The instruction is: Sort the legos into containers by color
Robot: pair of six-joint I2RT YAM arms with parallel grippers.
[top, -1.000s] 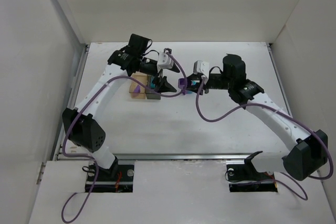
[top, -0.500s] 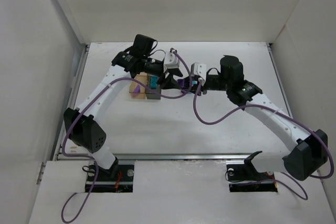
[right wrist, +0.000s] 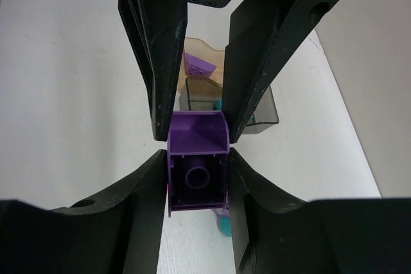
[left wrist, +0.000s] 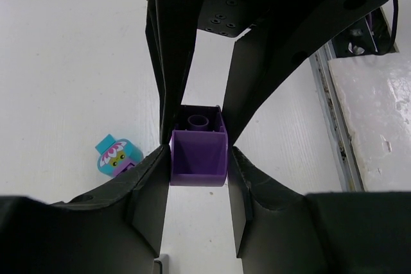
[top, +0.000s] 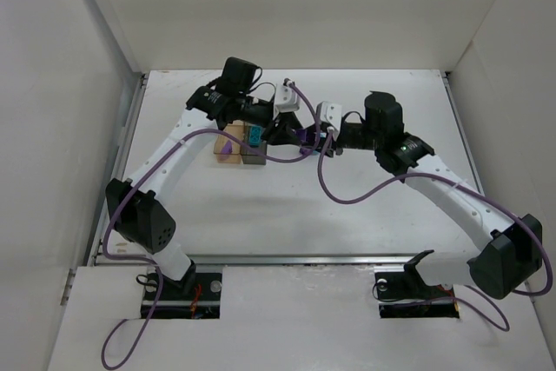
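A purple lego (top: 302,136) hangs above the table between both arms. My left gripper (left wrist: 199,158) is shut on one end of it and my right gripper (right wrist: 198,158) is shut on the other, the two pairs of fingers meeting tip to tip. The joined containers stand just left of the grippers: the amber one (top: 228,146) holds a purple lego (right wrist: 199,63), and the smoky grey one (top: 253,154) holds a teal lego (top: 253,135). Another teal lego (left wrist: 115,156), printed with a face, lies on the table below the grippers.
White walls (top: 78,58) close in the table on the left, back and right. A metal rail (left wrist: 331,113) runs along the table edge. Purple cables (top: 347,197) loop from both wrists over the middle of the table.
My left gripper closed on the purple lego held by the right gripper. The right gripper stayed shut on it, shifting slightly left.
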